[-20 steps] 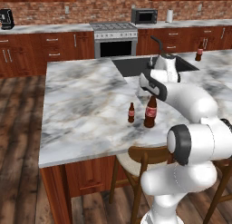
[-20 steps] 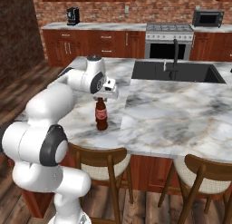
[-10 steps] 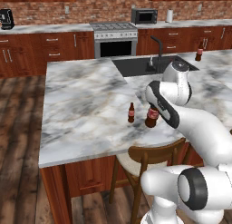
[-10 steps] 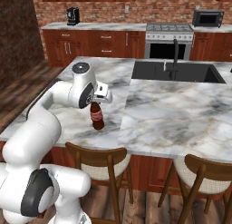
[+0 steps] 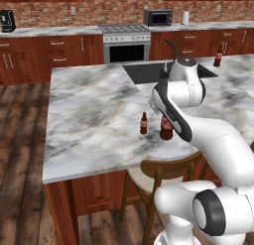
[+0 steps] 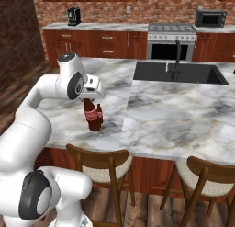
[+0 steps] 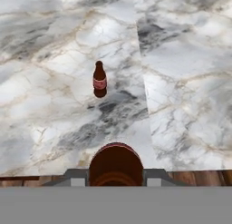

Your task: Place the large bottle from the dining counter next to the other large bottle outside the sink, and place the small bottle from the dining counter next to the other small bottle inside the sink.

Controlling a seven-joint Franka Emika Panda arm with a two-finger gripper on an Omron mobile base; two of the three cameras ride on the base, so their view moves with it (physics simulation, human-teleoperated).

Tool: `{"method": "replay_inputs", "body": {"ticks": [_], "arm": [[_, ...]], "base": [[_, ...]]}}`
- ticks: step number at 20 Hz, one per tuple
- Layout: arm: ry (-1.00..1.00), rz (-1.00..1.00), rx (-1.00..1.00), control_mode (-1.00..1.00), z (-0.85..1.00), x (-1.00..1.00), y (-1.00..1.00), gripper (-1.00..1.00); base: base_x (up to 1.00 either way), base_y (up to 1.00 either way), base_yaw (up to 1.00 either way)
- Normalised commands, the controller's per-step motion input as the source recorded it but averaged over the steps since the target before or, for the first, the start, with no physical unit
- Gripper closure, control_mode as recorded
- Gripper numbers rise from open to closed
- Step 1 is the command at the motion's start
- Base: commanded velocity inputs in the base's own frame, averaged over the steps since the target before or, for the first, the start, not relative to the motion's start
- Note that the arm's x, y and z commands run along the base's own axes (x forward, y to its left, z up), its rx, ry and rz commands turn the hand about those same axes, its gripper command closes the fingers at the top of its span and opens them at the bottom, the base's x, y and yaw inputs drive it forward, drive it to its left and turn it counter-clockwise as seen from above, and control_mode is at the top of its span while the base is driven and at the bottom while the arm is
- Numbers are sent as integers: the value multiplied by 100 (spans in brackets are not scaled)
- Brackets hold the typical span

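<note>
The large bottle, dark cola with a red label, hangs tilted just off the surface near the front edge of the dining counter. My gripper is shut on its neck from above. In the hand view its round top sits between the fingertips. The small bottle stands upright just beside it, untouched. The other large bottle stands on the counter to the right of the sink. The other small bottle is out of view.
A black faucet rises at the sink's near rim. Wooden stools stand against the counter's front edge below the bottles. A stove and cabinets line the far wall.
The arm has swung its elbow round and settled lower over the large bottle. The bottle has shifted slightly toward the counter's front edge. The small bottle has stayed put.
</note>
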Motion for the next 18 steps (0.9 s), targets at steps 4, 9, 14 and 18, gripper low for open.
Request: {"method": "replay_inputs", "body": {"ticks": [4,9,14,18], "arm": [[18,1,0,-100,1,-30,23,100],[-2,0,6,-100,0,-30,0,100],[-16,0,10,-100,0,-25,14,100],[-4,0,3,-100,4,-33,19,100]], "base": [[0,0,0],[0,0,0],[0,0,0],[0,0,0]]}}
